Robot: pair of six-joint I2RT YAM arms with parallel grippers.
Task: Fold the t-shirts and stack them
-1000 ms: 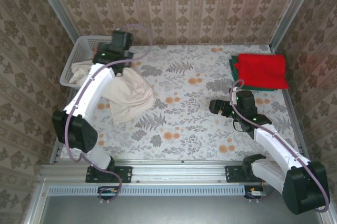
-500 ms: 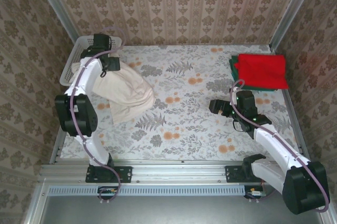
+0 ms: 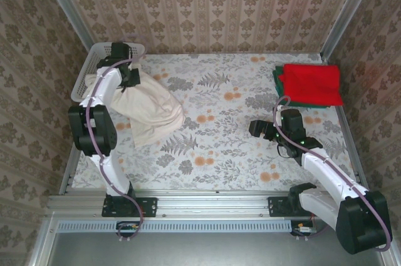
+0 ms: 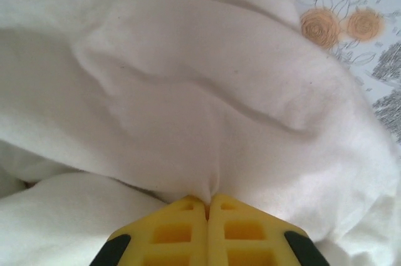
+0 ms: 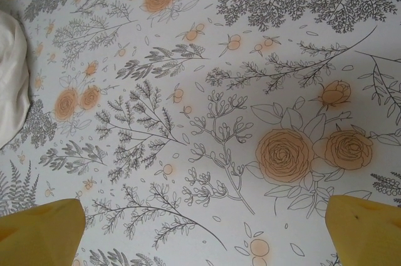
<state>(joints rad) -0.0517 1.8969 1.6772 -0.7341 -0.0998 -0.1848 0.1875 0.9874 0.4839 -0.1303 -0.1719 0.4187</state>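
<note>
Cream-white t-shirt [image 3: 153, 106] bunched at the table's far-left corner.
Its soft, rumpled cloth spills from the white lattice basket [image 3: 88, 69] onto the floral tabletop [image 3: 219, 147], with the left gripper [image 4: 207, 202] clamped on a fold. The right gripper [image 5: 203, 228] hangs spread wide. A folded red t-shirt [image 3: 311, 83] tops a dark green t-shirt [image 3: 277, 81] far right.

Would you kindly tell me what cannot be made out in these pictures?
1. Green shirt, top view: mostly under the red shirt; its folding is hidden.
2. Basket inside, top view: covered by the left arm and cream shirt.
3. Left wrist view: which part of the cream shirt the left claw pinches; edges crop it.
</note>
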